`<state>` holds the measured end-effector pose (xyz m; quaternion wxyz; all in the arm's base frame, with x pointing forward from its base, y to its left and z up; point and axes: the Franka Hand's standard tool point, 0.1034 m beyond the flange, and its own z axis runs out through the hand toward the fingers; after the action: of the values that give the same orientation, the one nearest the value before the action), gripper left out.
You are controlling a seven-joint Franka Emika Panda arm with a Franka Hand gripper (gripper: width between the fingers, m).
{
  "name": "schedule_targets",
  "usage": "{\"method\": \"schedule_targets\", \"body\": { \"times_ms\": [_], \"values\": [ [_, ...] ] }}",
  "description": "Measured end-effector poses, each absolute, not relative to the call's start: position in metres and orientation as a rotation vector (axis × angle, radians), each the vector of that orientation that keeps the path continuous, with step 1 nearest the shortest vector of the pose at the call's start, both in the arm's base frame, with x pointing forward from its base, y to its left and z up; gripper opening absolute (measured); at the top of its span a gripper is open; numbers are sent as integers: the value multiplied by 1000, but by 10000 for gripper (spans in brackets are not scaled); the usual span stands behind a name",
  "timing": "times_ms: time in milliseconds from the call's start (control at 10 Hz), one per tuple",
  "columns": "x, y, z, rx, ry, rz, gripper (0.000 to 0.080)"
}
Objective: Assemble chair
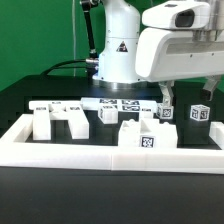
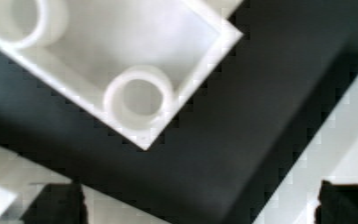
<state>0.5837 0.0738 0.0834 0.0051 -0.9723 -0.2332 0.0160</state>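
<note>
Chair not yet joined: parts loose on worktop (image 1: 105, 128), end effector (image 2: 202, 205) spread wide above a holed slab (image 2: 185, 50), gripping nothing.

Border rail (image 1: 60, 152) along the front edge, likely there to stop parts sliding off. Arm (image 1: 180, 50) hanging over the exterior view's right, probably lining up a pick. Blocky pieces (image 1: 55, 118) at the exterior view's left, tagged block (image 1: 145, 135) near the middle, small tagged cubes (image 1: 168, 112) at the right, all set apart, presumably for clear access. Cannot match the slab to any piece in the exterior view; cut off by the wrist frame, second ring only partly shown. Fingertips (image 2: 60, 205) dark and blurred; hard to make out under the arm in the exterior view.
</note>
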Motion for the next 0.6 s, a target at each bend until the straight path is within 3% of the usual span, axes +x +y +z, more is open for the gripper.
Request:
{"method": "schedule_targets", "body": {
  "times_ms": [600],
  "values": [
    [581,54,72,-3107,-22,60,649]
  ]
}}
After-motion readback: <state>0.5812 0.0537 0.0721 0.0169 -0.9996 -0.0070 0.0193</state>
